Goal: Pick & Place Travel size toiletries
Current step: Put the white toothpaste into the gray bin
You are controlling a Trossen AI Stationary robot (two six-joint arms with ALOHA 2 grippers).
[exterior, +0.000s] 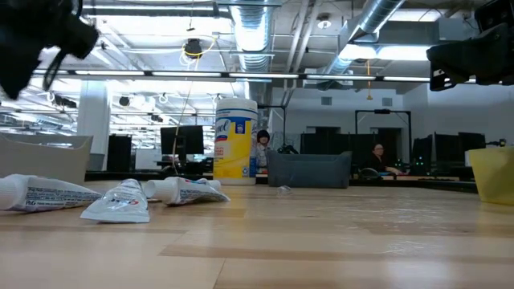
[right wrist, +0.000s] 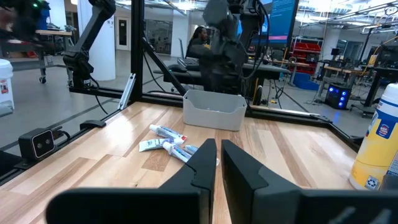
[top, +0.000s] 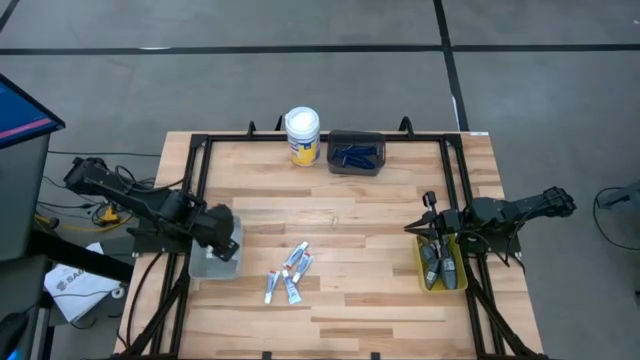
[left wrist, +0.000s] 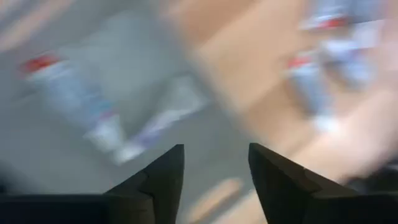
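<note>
Left gripper (left wrist: 211, 180), jaws apart, hangs over the clear tray (top: 214, 262); tubes (top: 288, 274) look light, soft, probably slippery: pinch mid-body. Right gripper (top: 432, 222) waits, jaws together.

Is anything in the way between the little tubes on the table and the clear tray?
No. Bare wood lies between the tubes and the clear tray. The left pincer hangs over that tray, above it rather than in the path.

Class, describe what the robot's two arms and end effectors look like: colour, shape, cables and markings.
Both arms are dark, jointed and bulky. The left arm trails cables by its base; the right arm looks alike. Each end effector has two dark, wedge-shaped fingers tapering to the tips: left end effector, right end effector. No markings are visible.
</note>
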